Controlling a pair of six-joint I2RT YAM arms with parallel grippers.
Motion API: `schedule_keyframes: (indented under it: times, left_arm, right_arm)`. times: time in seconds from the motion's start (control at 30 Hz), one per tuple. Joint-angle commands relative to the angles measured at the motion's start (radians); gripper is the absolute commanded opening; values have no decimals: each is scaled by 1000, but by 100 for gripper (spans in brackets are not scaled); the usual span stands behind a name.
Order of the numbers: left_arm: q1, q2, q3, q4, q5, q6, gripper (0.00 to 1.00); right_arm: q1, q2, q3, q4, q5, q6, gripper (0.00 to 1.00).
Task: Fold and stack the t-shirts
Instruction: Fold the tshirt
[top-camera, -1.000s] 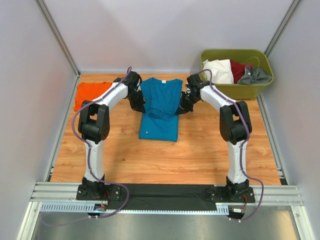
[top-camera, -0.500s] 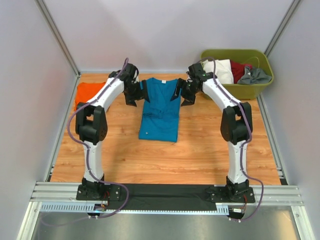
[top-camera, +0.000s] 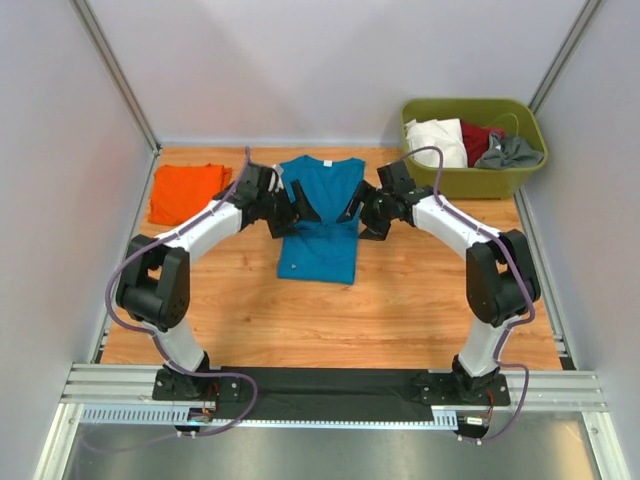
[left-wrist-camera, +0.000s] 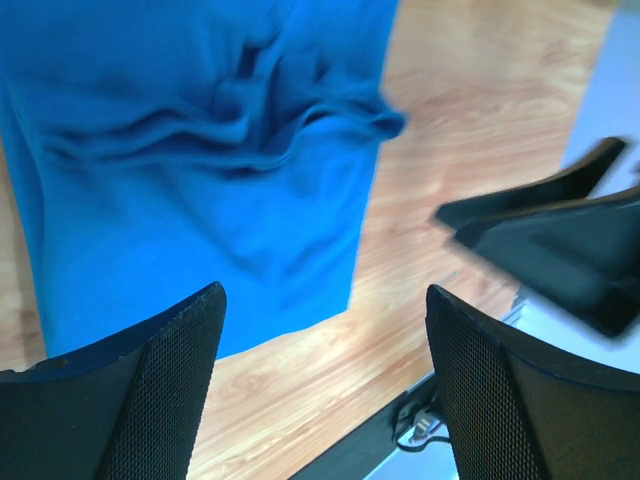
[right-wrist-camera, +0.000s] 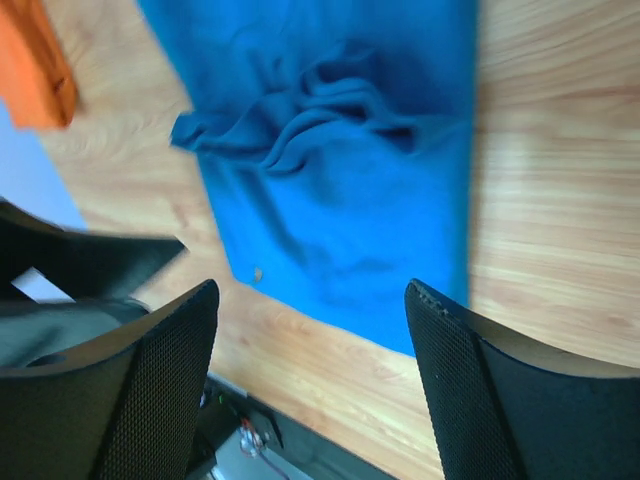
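The teal-blue t-shirt (top-camera: 318, 245) lies in the middle of the wooden table, folded into a narrow strip with its V-neck at the far end and a rumpled ridge across its middle. My left gripper (top-camera: 300, 212) hovers open over its left edge. My right gripper (top-camera: 352, 212) hovers open over its right edge, facing the left one. Nothing is between either pair of fingers. The left wrist view shows the teal shirt (left-wrist-camera: 200, 150) beyond my left gripper (left-wrist-camera: 325, 400). The right wrist view shows the teal shirt (right-wrist-camera: 340, 160) and the orange one (right-wrist-camera: 35, 65). The orange t-shirt (top-camera: 185, 190) lies folded at the far left.
An olive-green tub (top-camera: 470, 104) at the far right corner holds white, red and grey cloths. Pale walls close in the table on three sides. An aluminium rail (top-camera: 330, 385) with the arm bases runs along the near edge.
Both grippers went from shut to open. They lifted from the shirt's sides toward the far end, then came back inward over its middle. The shirt's far part now lies spread flatter.
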Motion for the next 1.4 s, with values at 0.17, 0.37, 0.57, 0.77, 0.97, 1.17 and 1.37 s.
schedule_keyframes:
  times: [0.17, 0.37, 0.57, 0.77, 0.97, 1.17, 1.37]
  left_arm:
    - [-55, 63, -163, 335, -147, -215, 86]
    - [-58, 165, -60, 343, -199, -206, 85]
    - [-64, 305, 64, 328, -182, -220, 84]
    - [-64, 383, 197, 302, -249, -183, 84]
    - [-44, 422, 305, 236, -242, -137, 83]
    - [40, 212, 363, 216, -231, 50, 87]
    - [131, 308, 562, 140, -200, 190, 88]
  right_arm:
    - [-98, -166, -4, 19, 280, 76, 79]
    - [-167, -202, 12, -41, 294, -4, 80]
    - [-198, -200, -36, -21, 228, 0, 78]
    - [-199, -179, -39, 0, 191, -10, 78]
    - [-198, -151, -13, 35, 120, -58, 77]
    - [-198, -91, 134, 36, 77, -179, 77]
    - [-193, 18, 301, 51, 73, -251, 77]
